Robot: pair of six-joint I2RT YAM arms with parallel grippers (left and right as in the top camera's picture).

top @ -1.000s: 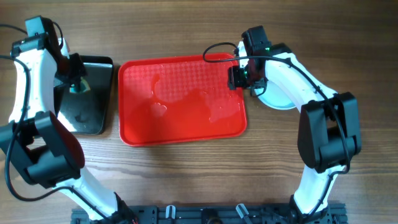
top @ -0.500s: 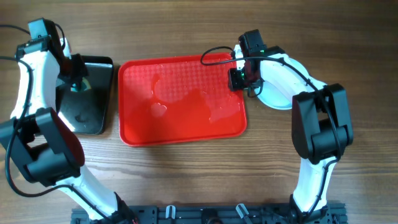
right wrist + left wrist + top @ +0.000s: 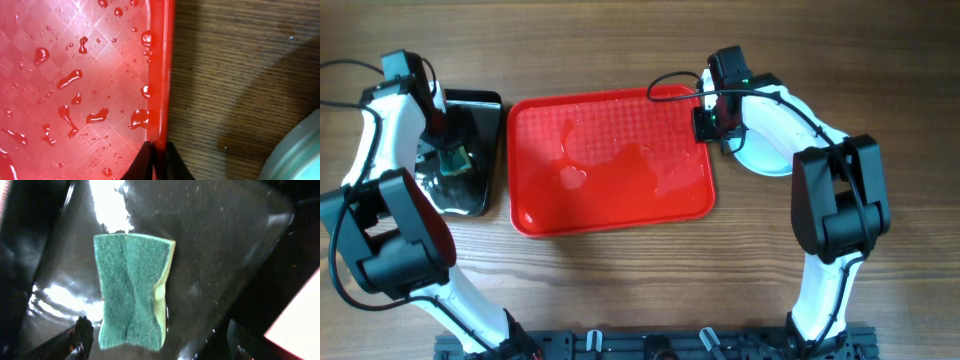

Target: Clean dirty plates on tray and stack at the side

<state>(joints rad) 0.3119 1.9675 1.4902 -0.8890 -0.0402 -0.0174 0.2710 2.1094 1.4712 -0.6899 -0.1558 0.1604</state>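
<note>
My left gripper [image 3: 157,345] has just spread open, leaving the sponge [image 3: 132,290] flat on the black tray [image 3: 470,190] at left; the right gripper [image 3: 156,150] now pinches the emptied red tray [image 3: 610,205] by its right rim, with the plates [image 3: 770,155] stacked just beyond, so washing looks done.

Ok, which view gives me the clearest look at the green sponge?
The left wrist view: the green sponge fills the middle, lying flat on the wet black tray, its yellow edge showing. Overhead it is only a small, distant patch. The right wrist view shows only the red tray, the table and part of a light blue plate.
</note>
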